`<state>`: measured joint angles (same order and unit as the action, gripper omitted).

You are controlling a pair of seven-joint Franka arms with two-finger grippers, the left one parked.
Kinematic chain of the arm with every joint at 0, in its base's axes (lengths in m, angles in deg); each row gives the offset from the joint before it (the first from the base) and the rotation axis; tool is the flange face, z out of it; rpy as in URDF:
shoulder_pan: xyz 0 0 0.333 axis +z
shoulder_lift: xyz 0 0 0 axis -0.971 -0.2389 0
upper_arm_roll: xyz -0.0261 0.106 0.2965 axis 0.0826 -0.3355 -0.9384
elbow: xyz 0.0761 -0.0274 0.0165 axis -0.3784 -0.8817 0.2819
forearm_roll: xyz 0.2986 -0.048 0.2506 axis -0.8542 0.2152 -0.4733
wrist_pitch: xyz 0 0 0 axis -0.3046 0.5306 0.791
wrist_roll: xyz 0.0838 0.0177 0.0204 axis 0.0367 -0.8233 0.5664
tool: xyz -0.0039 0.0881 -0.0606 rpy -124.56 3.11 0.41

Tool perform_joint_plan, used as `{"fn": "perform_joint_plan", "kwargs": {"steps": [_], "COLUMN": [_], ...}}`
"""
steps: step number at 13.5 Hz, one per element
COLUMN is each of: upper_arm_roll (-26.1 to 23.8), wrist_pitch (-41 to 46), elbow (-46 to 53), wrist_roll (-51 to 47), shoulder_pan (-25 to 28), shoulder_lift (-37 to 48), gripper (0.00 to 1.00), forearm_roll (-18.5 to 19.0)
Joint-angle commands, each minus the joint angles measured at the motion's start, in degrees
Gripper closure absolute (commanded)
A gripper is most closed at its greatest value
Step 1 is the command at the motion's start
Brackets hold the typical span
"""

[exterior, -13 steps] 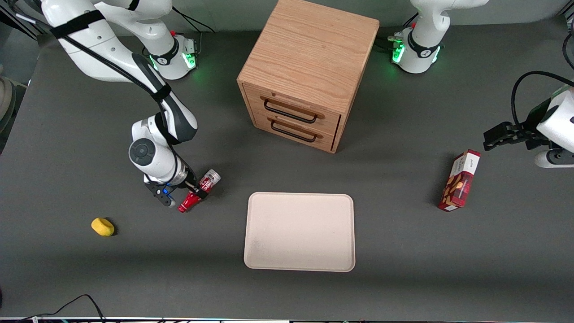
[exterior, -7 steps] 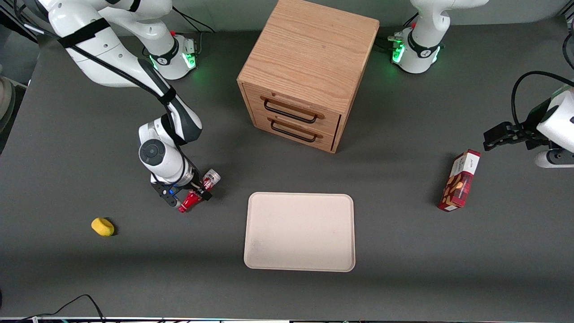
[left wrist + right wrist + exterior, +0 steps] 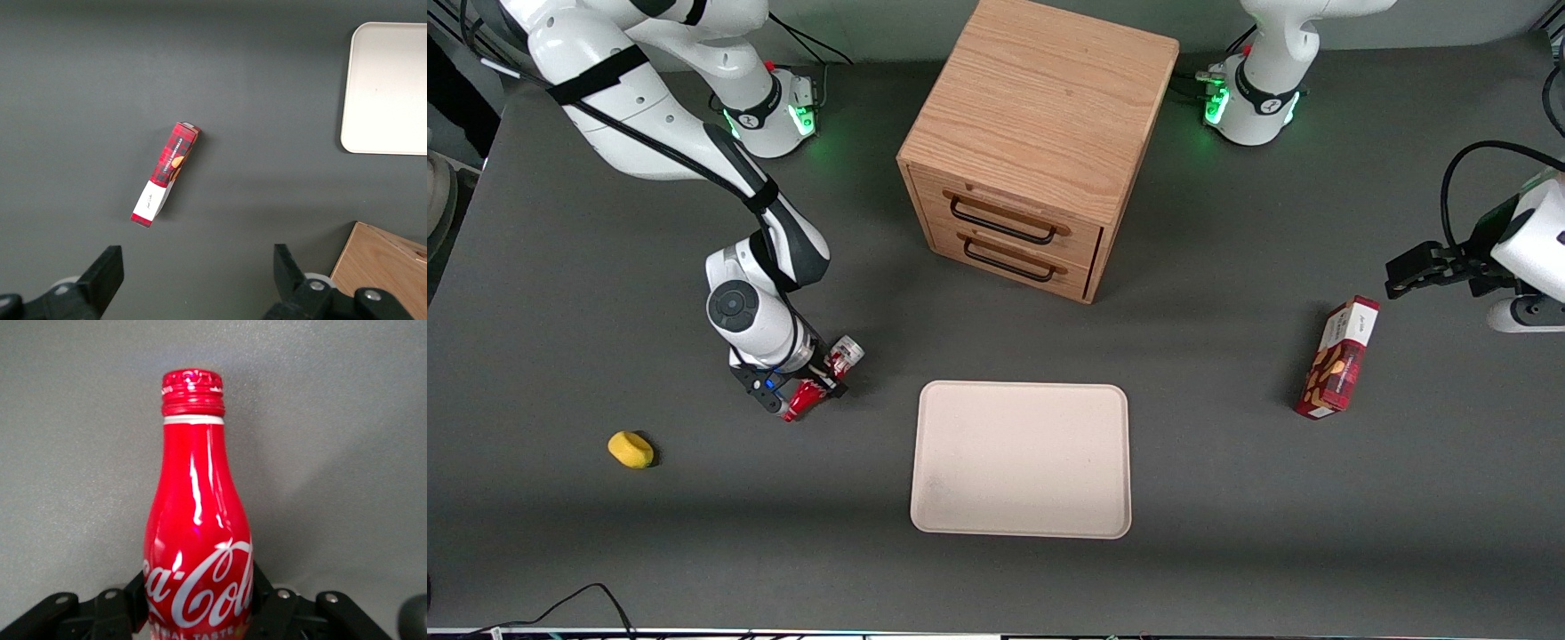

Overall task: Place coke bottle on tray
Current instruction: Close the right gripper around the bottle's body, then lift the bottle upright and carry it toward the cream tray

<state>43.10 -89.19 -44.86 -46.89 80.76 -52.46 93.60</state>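
Observation:
The coke bottle (image 3: 804, 397) is a slim red bottle with white script, red cap and silver base, lying tilted low over the dark table. My right gripper (image 3: 818, 379) is across its body. In the right wrist view the black fingers (image 3: 137, 587) press on both sides of the bottle (image 3: 198, 513), so the gripper (image 3: 198, 587) is shut on it. The cream-beige tray (image 3: 1021, 460) lies flat and bare beside the bottle, a short gap away toward the parked arm's end and slightly nearer the front camera. It also shows in the left wrist view (image 3: 390, 87).
A wooden drawer cabinet (image 3: 1032, 151) with two closed drawers stands farther from the front camera than the tray. A red snack box (image 3: 1338, 358) lies toward the parked arm's end. A small yellow object (image 3: 631, 449) lies toward the working arm's end.
My right arm's wrist has shifted a little toward the tray. The bottle has stayed between the fingers and still looks about the same length from the front, its base end where it was.

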Motion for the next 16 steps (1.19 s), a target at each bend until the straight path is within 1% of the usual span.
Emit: {"fn": "perform_joint_plan", "kwargs": {"steps": [1,2,5,7,11,13,14,15,16], "upper_arm_roll": [-0.01,-0.54,-1.94,-2.39,-5.45,-7.74,-8.79,-9.94,-11.16], "wrist_pitch": [-0.1,0.95,9.71,21.02,43.71,54.78,59.1,61.14,61.25], "elbow": [1.48,1.56,4.01,8.48,23.06,33.76,38.69,41.79,43.21], "wrist_roll": [-1.95,-1.86,-1.07,1.38,8.49,13.85,16.57,18.86,20.19], "shoulder_pan": [0.34,0.34,0.25,0.17,-0.01,0.08,0.17,0.17,0.17], "shoulder_lift": [-0.27,0.43,5.42,9.12,11.07,10.72,9.93,9.23,8.61], "gripper": [1.0,1.0,1.0,1.0,1.0,1.0,1.0,1.0,1.0], "forearm_roll": [1.87,1.87,1.87,1.78,1.17,1.08,1.08,1.08,0.82]}}
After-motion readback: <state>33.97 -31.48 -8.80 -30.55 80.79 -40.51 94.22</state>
